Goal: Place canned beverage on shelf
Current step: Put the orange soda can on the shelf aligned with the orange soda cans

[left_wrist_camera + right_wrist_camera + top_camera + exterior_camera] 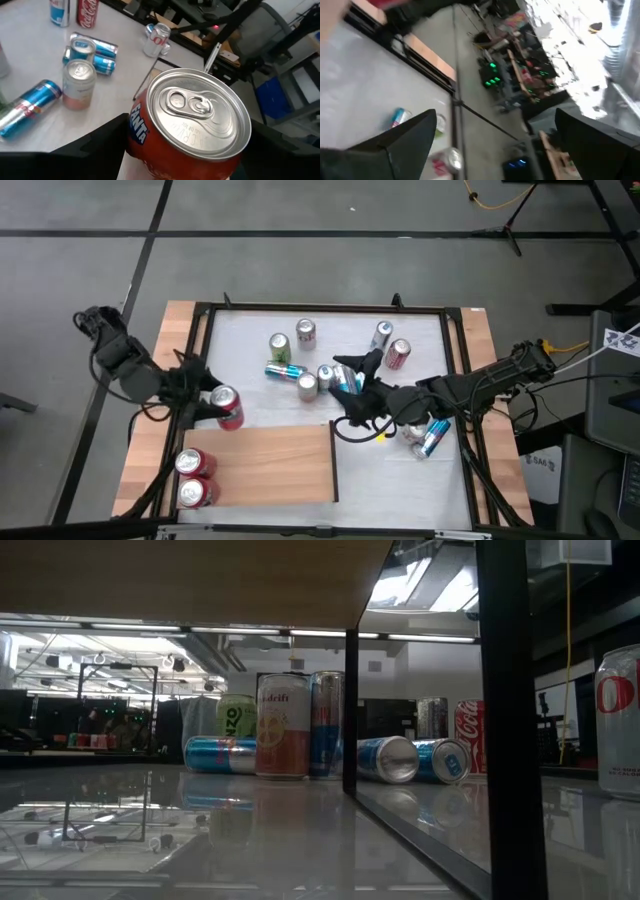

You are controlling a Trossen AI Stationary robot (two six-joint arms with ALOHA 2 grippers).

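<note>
Above the shelf's [270, 465] far left edge, your left tool [212, 402] grips an upright orange-red Fanta can [227, 408], silver lid and pull tab intact. Two red cans [193, 477] already stand on the light wood-grain shelf. Your right tool [352, 412] hovers with its fingers spread and empty over the white surface [250, 350] beside scattered cans.

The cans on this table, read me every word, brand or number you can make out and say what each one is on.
"FANTA": on the orange can that the left pincer holds.
"Coca-Cola", script only partly in view: on the red can standing at the table's far side.
Letters ending "...NZO": on the green can in the low view.
Peach can: a word along its top, too blurred to read.
Blue-and-silver cans: print too small to read.
</note>
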